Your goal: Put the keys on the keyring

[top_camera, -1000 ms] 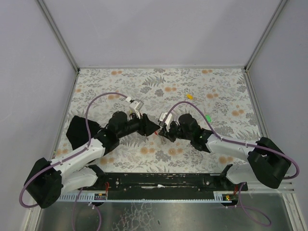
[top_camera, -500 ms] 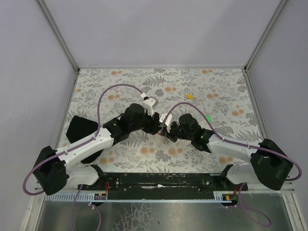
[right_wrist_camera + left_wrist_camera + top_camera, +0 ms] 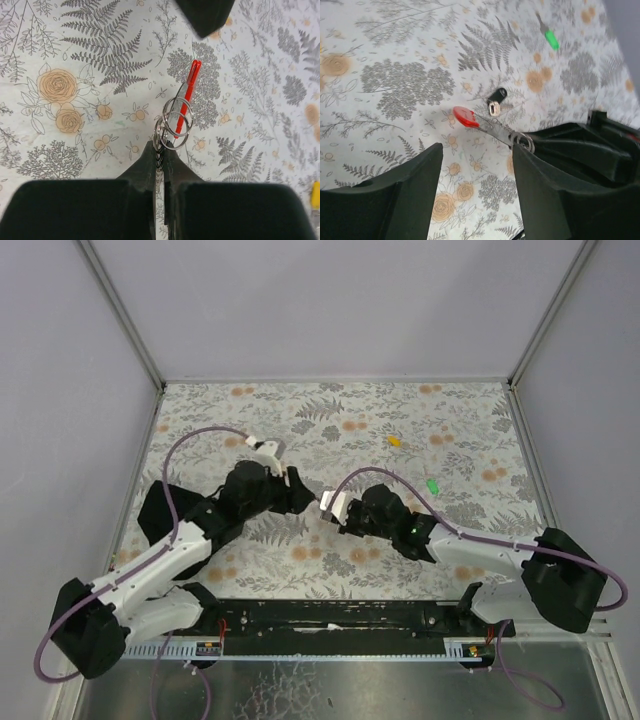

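Right tool (image 3: 161, 148) is clamped on the keyring (image 3: 189, 82), whose red end points out over the worktop (image 3: 60, 50). Left tool (image 3: 477, 155) stands apart, empty. Black key (image 3: 496, 95) lies just beyond the red tip, unthreaded; the next move probably calls for pinching its head

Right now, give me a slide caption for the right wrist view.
Right gripper pinches the silver keyring, no key threaded on it.
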You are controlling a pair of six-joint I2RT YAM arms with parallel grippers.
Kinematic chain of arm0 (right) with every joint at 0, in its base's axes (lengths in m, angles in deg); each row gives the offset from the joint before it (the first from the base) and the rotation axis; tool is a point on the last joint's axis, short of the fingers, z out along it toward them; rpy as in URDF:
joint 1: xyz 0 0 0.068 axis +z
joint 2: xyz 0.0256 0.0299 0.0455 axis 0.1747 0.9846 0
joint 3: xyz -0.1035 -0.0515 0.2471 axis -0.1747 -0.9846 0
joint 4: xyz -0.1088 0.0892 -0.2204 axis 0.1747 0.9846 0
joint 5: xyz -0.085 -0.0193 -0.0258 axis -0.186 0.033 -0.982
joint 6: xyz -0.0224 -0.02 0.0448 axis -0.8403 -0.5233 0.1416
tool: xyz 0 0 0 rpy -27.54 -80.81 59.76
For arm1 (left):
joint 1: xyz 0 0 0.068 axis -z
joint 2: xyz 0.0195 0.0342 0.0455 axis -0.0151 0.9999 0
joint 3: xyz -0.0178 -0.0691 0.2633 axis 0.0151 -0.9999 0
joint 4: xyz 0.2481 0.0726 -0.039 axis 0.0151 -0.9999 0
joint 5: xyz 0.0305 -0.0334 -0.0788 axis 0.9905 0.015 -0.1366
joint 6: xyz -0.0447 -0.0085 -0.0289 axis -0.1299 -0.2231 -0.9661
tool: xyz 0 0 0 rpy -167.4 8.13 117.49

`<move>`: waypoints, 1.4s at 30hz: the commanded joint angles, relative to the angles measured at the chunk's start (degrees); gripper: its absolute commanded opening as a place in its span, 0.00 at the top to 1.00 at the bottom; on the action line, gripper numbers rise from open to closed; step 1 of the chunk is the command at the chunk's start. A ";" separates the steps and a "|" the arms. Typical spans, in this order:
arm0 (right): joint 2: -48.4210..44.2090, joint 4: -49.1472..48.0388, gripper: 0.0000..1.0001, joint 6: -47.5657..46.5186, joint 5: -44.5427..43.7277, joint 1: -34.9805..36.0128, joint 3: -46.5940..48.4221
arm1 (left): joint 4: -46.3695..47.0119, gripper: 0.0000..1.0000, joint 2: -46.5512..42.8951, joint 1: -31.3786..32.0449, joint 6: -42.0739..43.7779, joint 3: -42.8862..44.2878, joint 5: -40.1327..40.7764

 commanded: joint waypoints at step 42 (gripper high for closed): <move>1.85 8.68 0.40 27.09 -25.45 11.50 3.51 | 15.20 0.62 -8.15 -5.21 -23.52 -28.54 -2.86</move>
